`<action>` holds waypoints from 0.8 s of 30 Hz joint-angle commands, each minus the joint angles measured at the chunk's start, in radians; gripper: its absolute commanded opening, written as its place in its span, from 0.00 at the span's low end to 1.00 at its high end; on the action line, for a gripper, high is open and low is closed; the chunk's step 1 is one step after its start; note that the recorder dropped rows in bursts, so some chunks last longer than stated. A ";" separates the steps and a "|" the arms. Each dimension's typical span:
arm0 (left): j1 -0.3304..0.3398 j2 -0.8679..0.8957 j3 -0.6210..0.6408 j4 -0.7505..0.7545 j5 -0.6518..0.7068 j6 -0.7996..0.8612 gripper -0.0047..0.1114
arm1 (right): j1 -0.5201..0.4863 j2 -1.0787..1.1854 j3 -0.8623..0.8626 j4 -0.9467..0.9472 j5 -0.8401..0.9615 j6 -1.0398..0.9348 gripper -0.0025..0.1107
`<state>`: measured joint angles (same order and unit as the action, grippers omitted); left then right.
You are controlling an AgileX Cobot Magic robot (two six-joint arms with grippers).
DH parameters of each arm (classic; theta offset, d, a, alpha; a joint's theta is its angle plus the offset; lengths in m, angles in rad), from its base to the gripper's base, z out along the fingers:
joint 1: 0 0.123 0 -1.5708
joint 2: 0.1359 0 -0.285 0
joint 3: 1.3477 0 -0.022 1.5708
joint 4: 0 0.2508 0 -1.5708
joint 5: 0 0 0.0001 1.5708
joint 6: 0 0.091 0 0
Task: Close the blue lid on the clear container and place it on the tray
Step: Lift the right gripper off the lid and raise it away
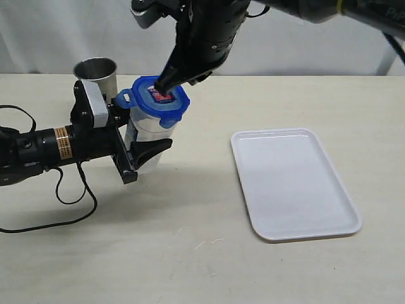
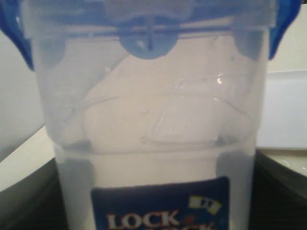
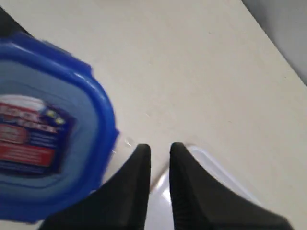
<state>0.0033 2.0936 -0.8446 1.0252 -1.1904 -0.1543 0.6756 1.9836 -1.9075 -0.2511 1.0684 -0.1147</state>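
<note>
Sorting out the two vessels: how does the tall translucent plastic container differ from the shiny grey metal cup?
The translucent plastic container carries a bright blue lid; the grey metal cup is open-topped. The container sits between the left gripper's jaws; the cup stands free. The container bears a printed label; the cup looks plain. Only the cup stands upright.

Blue lid atop clear container

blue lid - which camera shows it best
Exterior view: the whole lid sits on the container, with only the right gripper hiding a bit. The right wrist view shows the lid only partly, blurred and cropped. The left wrist view catches just its lower rim and flaps.
</note>
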 commanded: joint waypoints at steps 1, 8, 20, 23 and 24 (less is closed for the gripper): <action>0.001 -0.011 -0.007 -0.017 -0.031 -0.008 0.04 | -0.003 -0.045 -0.005 0.288 0.002 -0.128 0.13; 0.001 -0.011 -0.007 -0.001 -0.031 -0.030 0.04 | -0.003 0.000 0.008 0.127 0.008 -0.020 0.06; 0.001 -0.011 -0.007 0.002 -0.031 -0.030 0.04 | -0.085 0.067 0.008 0.136 0.041 -0.001 0.06; 0.001 -0.011 -0.007 0.002 -0.031 -0.030 0.04 | -0.081 0.033 0.008 0.136 0.011 -0.004 0.06; 0.001 -0.011 -0.007 0.002 -0.031 -0.030 0.04 | -0.081 0.003 0.006 0.154 -0.021 -0.004 0.08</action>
<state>0.0033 2.0936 -0.8446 1.0397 -1.1892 -0.1774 0.5937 2.0312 -1.9057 -0.1166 1.0900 -0.1192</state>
